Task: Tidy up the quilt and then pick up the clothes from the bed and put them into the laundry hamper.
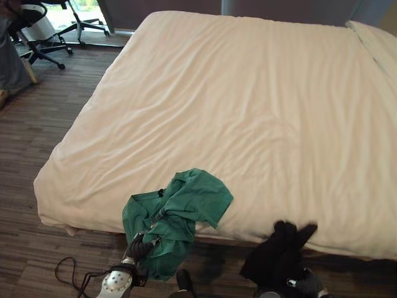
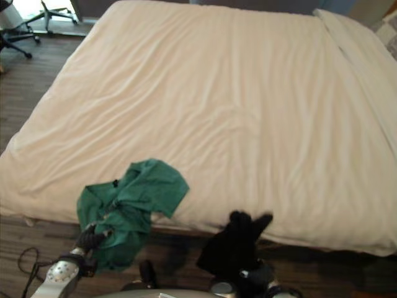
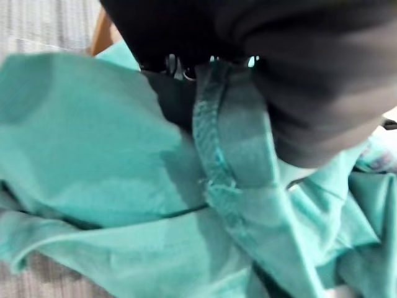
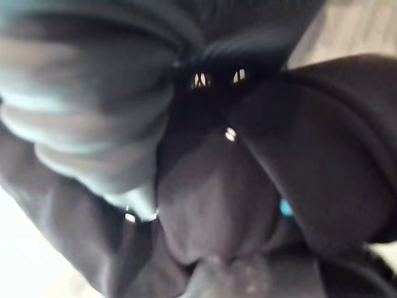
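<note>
A cream quilt point(image 1: 248, 105) lies spread flat over most of the bed with only shallow creases. A green garment point(image 1: 186, 202) hangs over the bed's near edge, part on the quilt and part dangling toward the floor. My left hand point(image 1: 138, 248) is just below that edge, fingers curled into the green cloth point(image 3: 124, 167). Further right along the same edge, a black garment point(image 1: 276, 254) is bunched up and raised off the bed. My right hand point(image 1: 308, 284) is closing on it from below, and black cloth point(image 4: 211, 205) wraps over its fingers.
The cream quilt's edge is folded back at the bed's far right corner. A black office chair point(image 1: 46, 25) stands on the wood floor point(image 1: 37, 124) at the far left. The floor runs along the bed's left side and near edge.
</note>
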`<state>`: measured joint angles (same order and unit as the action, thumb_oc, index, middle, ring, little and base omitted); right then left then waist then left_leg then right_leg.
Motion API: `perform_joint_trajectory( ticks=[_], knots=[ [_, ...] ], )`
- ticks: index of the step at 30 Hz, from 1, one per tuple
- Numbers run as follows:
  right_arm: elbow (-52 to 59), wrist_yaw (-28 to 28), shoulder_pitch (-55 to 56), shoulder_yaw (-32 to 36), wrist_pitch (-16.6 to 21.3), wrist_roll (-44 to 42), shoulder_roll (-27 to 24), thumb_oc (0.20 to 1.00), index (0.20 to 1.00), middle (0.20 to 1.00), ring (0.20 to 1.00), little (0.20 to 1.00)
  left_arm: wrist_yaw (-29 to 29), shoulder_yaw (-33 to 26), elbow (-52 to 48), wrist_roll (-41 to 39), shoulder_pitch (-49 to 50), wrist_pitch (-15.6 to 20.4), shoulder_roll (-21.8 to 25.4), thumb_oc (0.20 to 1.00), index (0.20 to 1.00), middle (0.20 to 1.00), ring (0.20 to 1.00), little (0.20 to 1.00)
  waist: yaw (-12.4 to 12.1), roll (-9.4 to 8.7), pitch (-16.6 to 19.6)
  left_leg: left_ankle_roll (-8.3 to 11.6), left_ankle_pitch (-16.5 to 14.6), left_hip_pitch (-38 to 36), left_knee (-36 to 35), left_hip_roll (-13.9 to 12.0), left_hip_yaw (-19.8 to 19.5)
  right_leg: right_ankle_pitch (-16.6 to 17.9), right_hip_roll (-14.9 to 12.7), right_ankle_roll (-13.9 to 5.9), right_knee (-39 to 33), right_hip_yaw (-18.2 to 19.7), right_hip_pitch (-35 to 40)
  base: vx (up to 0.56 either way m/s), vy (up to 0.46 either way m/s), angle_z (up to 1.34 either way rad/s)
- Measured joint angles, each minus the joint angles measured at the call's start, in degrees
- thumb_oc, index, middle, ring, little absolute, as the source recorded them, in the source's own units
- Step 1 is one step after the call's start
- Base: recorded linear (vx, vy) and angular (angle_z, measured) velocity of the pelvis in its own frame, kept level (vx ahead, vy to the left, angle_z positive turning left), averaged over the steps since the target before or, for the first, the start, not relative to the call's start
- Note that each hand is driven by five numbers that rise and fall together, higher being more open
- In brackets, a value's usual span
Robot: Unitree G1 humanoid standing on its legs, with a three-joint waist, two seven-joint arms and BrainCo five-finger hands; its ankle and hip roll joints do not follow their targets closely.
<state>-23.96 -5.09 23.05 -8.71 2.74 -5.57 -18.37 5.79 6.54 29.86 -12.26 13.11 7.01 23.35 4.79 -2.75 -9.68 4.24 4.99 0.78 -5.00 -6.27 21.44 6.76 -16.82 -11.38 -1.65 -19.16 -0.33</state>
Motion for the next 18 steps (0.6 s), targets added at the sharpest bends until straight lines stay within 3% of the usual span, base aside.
perform_joint_trajectory(
  ticks=[1, 2, 3, 5, 6, 8, 9, 10, 11, 12, 13, 14, 15, 16, 17, 18],
  knots=[
    [0.42, 0.20, -0.79, -0.64, 0.01, -0.32, -0.36, 0.200, 0.200, 0.200, 0.200, 0.200, -1.35, -0.27, 1.87, 0.02, -0.54, 0.04, -2.29, 0.200, 0.200, 0.200, 0.200, 0.200, 0.27, 0.29, -0.20, -0.77, 0.17, 0.11, -0.05, 0.47, -1.18, -2.15, 0.64, -0.74, 2.11, 3.98, -0.39, -0.07, 0.160, 0.49],
    [0.45, 0.85, -1.49, -1.15, -0.02, -1.26, -0.10, 0.200, 0.200, 0.200, 0.200, 0.200, -2.91, -0.77, 2.79, -0.54, -1.07, 0.04, -3.85, 0.200, 0.200, 0.200, 0.200, 0.200, 1.00, 1.05, -0.47, -1.14, 0.95, 0.97, 0.14, 0.37, -4.08, -7.36, 2.94, -1.28, 3.98, 10.65, 0.05, -0.14, 0.128, 1.03],
    [-0.05, 1.43, -3.12, -2.71, -0.02, -1.28, -0.28, 0.200, 0.200, 0.200, 0.200, 0.200, -3.92, -0.74, 3.25, -1.02, -1.75, 0.11, -5.46, 0.200, 0.200, 0.200, 0.200, 0.200, 0.98, 1.36, -0.79, -1.48, 2.27, 1.48, 0.19, -0.34, -6.71, -9.48, 5.89, -0.11, 3.54, 15.66, 0.95, -0.11, 0.056, 1.14],
    [-5.53, 3.19, -8.63, -7.82, 0.18, -1.19, -0.68, 0.200, 0.200, 0.200, 0.200, 0.200, -5.26, -0.37, 8.01, -3.18, -3.91, 0.90, -8.02, 0.200, 0.200, 0.200, 0.200, 0.200, -0.35, 1.56, -1.14, -1.09, 3.98, 2.27, 0.20, -1.19, -9.94, -9.99, 8.59, 1.27, -0.11, 17.06, 3.89, -0.18, -0.013, 1.00],
    [-7.30, 3.68, -12.22, -8.74, 0.21, -1.09, 0.09, 0.200, 0.200, 0.200, 0.200, 0.200, -5.95, 0.53, 9.56, -3.58, -4.24, 0.01, -8.85, 0.200, 0.200, 0.200, 0.200, 0.200, -2.56, 2.78, -1.49, -1.94, 3.89, 3.24, 0.15, -1.59, -10.79, -9.71, 9.48, 1.77, -0.19, 15.81, 4.73, -0.26, 0.027, 1.03],
    [-13.64, 6.12, -18.11, -12.35, 1.31, 0.68, -0.36, 0.200, 0.200, 0.200, 0.200, 0.200, -7.07, 0.78, 13.68, -4.99, -5.16, 0.62, -10.71, 0.200, 0.200, 0.200, 0.200, 0.200, -5.09, 4.34, -1.41, -1.68, 3.54, 5.43, -0.06, -2.06, -13.10, -10.12, 10.56, 2.45, -0.30, 13.98, 4.49, -0.25, 0.163, 1.00],
    [-17.44, 6.73, -21.68, -13.76, 1.16, 1.75, -0.76, 0.200, 0.200, 0.200, 0.200, 0.200, -7.91, 0.84, 17.90, -5.09, -6.16, 0.31, -11.52, 0.200, 0.200, 0.200, 0.200, 0.200, -7.07, 6.47, -1.66, -1.88, 2.83, 7.34, 0.11, -1.85, -13.25, -10.12, 10.99, 2.41, -0.67, 12.93, 5.37, -0.28, 0.265, 1.48],
    [-23.12, 7.58, -23.52, -14.11, 1.32, 3.46, -1.05, 0.200, 0.200, 0.200, 0.200, 0.200, -8.52, 0.94, 23.99, -4.90, -9.39, 0.70, -12.63, 0.200, 0.200, 0.200, 0.200, 0.200, -7.61, 7.21, -1.51, -1.69, 0.83, 8.91, -0.16, -0.64, -15.49, -9.26, 10.80, 3.14, -1.04, 9.04, 6.71, -0.21, 0.223, 1.86],
    [-26.04, 7.99, -23.94, -14.03, 0.47, 3.61, -0.89, 0.200, 0.200, 0.200, 0.200, 0.200, -8.74, 0.97, 27.51, -4.88, -12.04, 0.09, -13.14, 0.200, 0.200, 0.200, 0.200, 0.200, -7.25, 6.36, -1.84, -1.42, -0.88, 9.11, -0.13, -0.03, -15.37, -8.74, 10.05, 4.10, -1.72, 6.00, 7.84, -0.18, 0.148, 2.35],
    [-28.32, 8.26, -23.79, -13.67, -0.90, 4.73, -0.62, 0.200, 0.200, 0.200, 0.200, 0.200, -9.40, 0.51, 28.59, -4.51, -13.47, 0.14, -12.91, 0.200, 0.200, 0.200, 0.200, 0.200, -9.00, 4.93, -2.29, -3.00, -1.01, 9.39, 0.33, 1.35, -9.25, -9.16, 6.34, 4.93, -2.04, 1.06, 9.28, -0.09, 0.073, 1.94],
    [-28.54, 8.44, -23.84, -13.30, -1.05, 5.48, -0.89, 0.200, 0.200, 0.200, 0.200, 0.200, -9.67, 0.19, 28.54, -4.34, -12.22, 0.02, -12.53, 0.200, 0.200, 0.200, 0.200, 0.200, -10.08, 4.08, -2.19, -3.74, -0.79, 8.77, 1.82, 2.11, -4.97, -8.66, 4.40, 4.91, -1.78, -0.75, 9.90, -0.09, 0.073, 1.65],
    [-28.16, 8.76, -23.40, -12.44, -0.94, 5.52, -1.76, 0.200, 0.200, 0.200, 0.200, 0.200, -10.07, -0.28, 28.46, -4.26, -9.72, -0.29, -12.24, 0.200, 0.200, 0.200, 0.200, 0.200, -9.61, 4.58, -1.88, -4.00, -0.87, 6.35, 4.32, 2.15, -1.02, -8.94, 4.10, 4.69, -1.14, -2.44, 11.14, 0.00, 0.000, 0.86],
    [-27.68, 8.85, -22.76, -12.02, -0.80, 5.54, -3.16, 0.200, 0.200, 0.200, 0.200, 0.200, -10.55, -0.20, 27.97, -4.26, -6.70, -0.48, -12.19, 0.200, 0.200, 0.200, 0.200, 0.200, -9.73, 7.25, -0.97, -3.92, 0.98, 1.73, 2.77, -0.04, -1.63, -11.38, 4.83, 2.58, 1.19, -2.68, 11.64, 0.00, 0.000, 0.82],
    [-28.03, 9.45, -22.93, -11.53, -0.77, 5.51, -2.89, 0.200, 0.200, 0.200, 0.200, 0.200, -10.64, -0.07, 27.89, -4.21, -6.44, -1.04, -11.71, 0.200, 0.200, 0.200, 0.200, 0.200, -9.63, 6.80, -1.16, -4.54, 3.63, 0.85, 0.39, 1.67, -1.81, -12.84, 2.86, 1.46, 3.60, -2.64, 11.20, -0.15, 0.681, 0.40],
    [-28.04, 9.49, -23.24, -11.51, -0.74, 5.54, -2.93, 0.200, 0.200, 0.200, 0.200, 0.200, -10.65, 0.08, 27.31, -4.21, -6.27, -1.03, -11.48, 0.200, 0.200, 0.200, 0.200, 0.200, -10.06, 7.26, -1.10, -4.62, 3.56, 0.96, 0.41, 1.63, -1.90, -13.06, 2.68, 1.28, 4.28, -2.17, 10.47, -0.14, 0.819, 0.22],
    [-27.72, 9.44, -23.64, -11.45, -0.64, 5.56, -1.95, 0.200, 0.200, 0.200, 0.200, 0.200, -10.69, 0.20, 27.01, -3.99, -6.64, -0.99, -10.58, 0.200, 0.200, 0.200, 0.200, 0.200, -10.29, 5.85, -1.77, -3.53, 2.54, 1.93, 0.17, 2.08, -1.15, -13.17, 2.88, 1.18, 1.68, -0.52, 10.57, -0.14, 1.078, 1.17]
  ],
)
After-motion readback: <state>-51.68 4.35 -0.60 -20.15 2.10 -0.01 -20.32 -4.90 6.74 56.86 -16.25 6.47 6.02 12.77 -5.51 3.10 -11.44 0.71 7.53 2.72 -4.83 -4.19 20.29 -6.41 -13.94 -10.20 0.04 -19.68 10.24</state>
